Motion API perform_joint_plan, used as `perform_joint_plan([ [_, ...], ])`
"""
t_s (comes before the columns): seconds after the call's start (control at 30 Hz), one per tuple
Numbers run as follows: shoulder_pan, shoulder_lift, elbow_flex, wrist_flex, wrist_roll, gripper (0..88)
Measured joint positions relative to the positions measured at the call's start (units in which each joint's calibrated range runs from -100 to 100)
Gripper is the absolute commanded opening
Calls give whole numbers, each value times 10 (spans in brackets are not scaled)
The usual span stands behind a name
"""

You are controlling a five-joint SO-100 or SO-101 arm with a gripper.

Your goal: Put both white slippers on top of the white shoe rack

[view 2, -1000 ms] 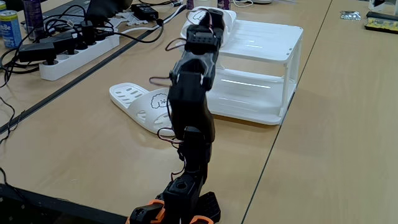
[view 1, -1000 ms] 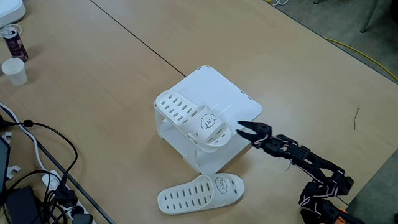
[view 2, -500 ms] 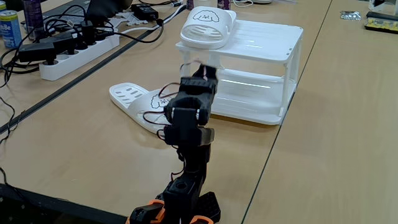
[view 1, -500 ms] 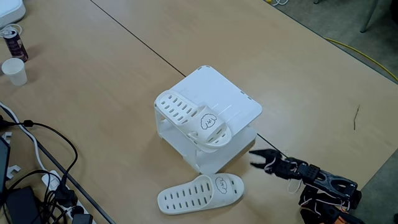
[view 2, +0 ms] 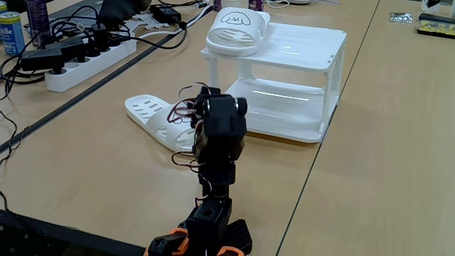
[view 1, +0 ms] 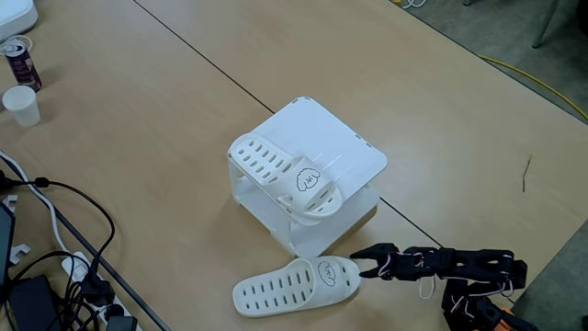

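One white rubbery slipper with slot holes over the toe and a small black cartoon face point(view 1: 287, 175) already lies on the flat square top of the boxy white plastic shoe rack point(view 1: 322, 138), set at a slant along one edge with its face end overhanging the rim a little. The other white slotted slipper point(view 1: 296, 284) lies flat on the pale wooden table point(view 1: 138, 101), just in front of the rack's near corner in a fixed view.

What the next grasp hinges on is how this second slipper sits against the black two-finger claw point(view 1: 363, 264). In that fixed view the slipper's long axis runs roughly left to right, heel slots to the left and the drawn face at the right end — and the claw reaches in from the right, low over the table, its tips right at that face end. So the arm points nearly along the slipper's length rather than across it; the toe-side rim is the part nearest the fingers.

The claw stands partly open and holds nothing; a narrow gap shows between its fingers. Whether a tip already touches the slipper's rim I cannot tell. From the other fixed view the arm point(view 2: 217, 135) is folded low and blocks much of the slipper point(view 2: 153, 117), which lies beyond it to the left, near the rack's point(view 2: 298, 85) lower shelf.

My judgement — the first half of the task is done, and the claw is lined up to pinch the near end of the second slipper.
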Motion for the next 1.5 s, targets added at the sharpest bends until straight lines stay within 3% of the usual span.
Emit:
perform_joint_plan([
  [0.83, -8, 178, -124, -21, 0, 265],
  [1.5, -49, 339, -131, -253, 0, 260],
])
